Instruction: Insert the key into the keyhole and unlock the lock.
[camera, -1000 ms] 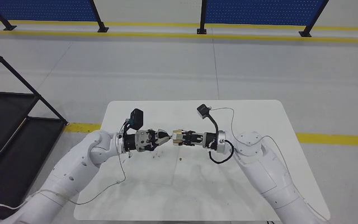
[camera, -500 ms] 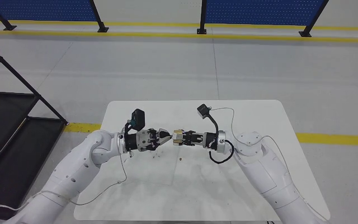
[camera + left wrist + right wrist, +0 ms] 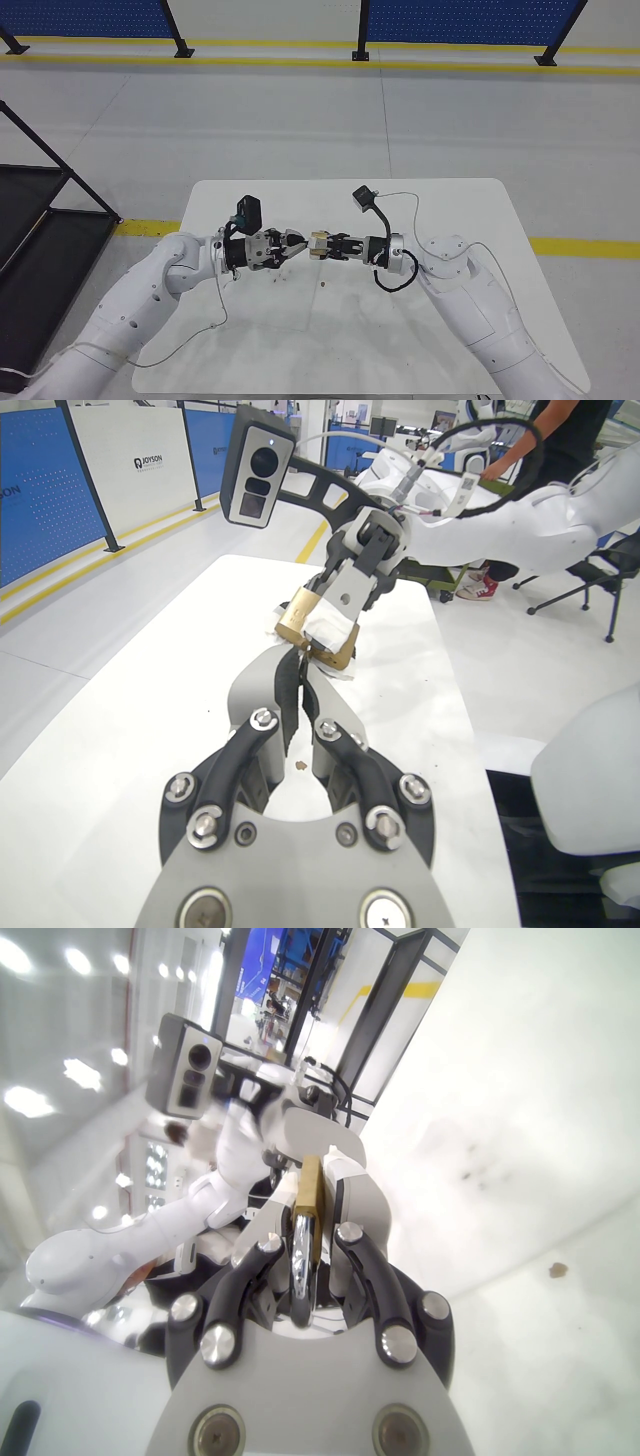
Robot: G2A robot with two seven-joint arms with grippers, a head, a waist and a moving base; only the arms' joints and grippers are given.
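The lock (image 3: 300,614), a brass padlock, is held in the air above the middle of the white table (image 3: 450,215). It is clamped flat between the white-wrapped fingers of the right gripper (image 3: 312,1173), with its shiny shackle (image 3: 302,1253) pointing back toward that wrist. The left gripper (image 3: 300,660) faces it head-on, fingers pinched tight on the key (image 3: 306,650), which is mostly hidden between the black pads. The tips sit right against the bottom of the lock. I cannot tell whether the key is in the keyhole. A small brown crumb (image 3: 323,286) lies on the table below them.
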